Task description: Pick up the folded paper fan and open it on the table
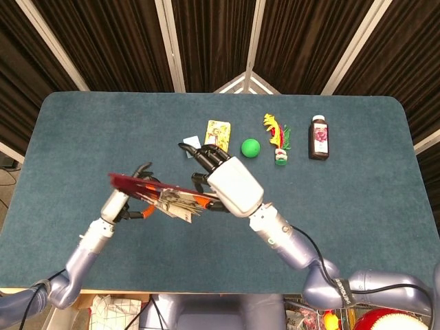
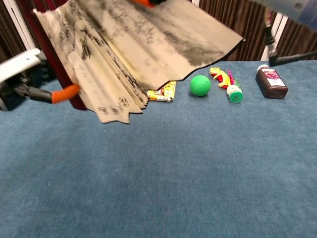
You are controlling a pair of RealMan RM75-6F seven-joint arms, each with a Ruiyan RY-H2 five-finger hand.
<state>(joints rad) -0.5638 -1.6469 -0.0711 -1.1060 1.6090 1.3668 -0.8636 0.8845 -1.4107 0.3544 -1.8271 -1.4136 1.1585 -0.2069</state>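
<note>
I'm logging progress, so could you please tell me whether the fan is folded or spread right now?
Partly spread. In the chest view the fan shows broad painted paper, with pleats bunched at its left. Both hands, left and right, hold it above the table.
</note>
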